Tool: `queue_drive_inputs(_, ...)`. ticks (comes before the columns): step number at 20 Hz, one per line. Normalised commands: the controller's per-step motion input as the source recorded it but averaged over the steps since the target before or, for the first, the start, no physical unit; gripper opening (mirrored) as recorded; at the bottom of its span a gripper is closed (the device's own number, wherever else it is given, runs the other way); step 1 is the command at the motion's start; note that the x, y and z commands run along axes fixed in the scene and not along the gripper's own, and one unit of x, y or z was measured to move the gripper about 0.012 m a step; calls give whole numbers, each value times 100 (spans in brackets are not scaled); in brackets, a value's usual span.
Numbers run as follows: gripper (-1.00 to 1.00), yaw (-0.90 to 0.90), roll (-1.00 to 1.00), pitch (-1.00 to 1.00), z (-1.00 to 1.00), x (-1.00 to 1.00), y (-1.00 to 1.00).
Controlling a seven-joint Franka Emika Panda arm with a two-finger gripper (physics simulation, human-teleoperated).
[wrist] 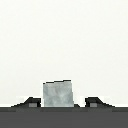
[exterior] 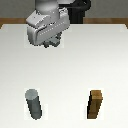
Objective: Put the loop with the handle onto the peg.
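Nearest in the exterior view, at the front of the white tabletop (exterior: pixel 65 65), stand two things well apart: the peg (exterior: pixel 34 103), an upright dark grey cylinder on the exterior view's left, and a brown wooden block (exterior: pixel 95 104) on the exterior view's right, which is no part of my job. Between them and me there's only bare tabletop. Far back, w/ the arm's bulk over it, hangs my hand (exterior: pixel 52 44), above the rear part of the tabletop. The loop with the handle I can't make out in the exterior view; the arm hides whatever's under the hand. In the wrist view a pale grey slab (wrist: pixel 59 94) sits between my two dark fingers (wrist: pixel 31 103), one each side, prob. the loop's tab, but too little shows to be sure, and no ring or hole is visible. So: fingers stand open about that slab, not pinching it, w/ a clear gap on its right. What the next move turns on, as I judge it: the peg lies well apart from my hand, toward the front of the tabletop and a bit to the exterior view's left, its long axis vertical. So the hole must arrive over the peg's top and go straight down.
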Motion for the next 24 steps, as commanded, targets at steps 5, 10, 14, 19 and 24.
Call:
queue_drive_inputs(5,-100,96,0,0,0,0,0)
queue_drive_inputs(10,-100,98,0,0,0,0,0)
queue_drive_inputs(14,-100,98,0,0,0,0,0)
queue_drive_inputs(19,-100,0,0,0,0,0,-80)
queue_drive_inputs(24,-100,0,0,0,0,0,-100)
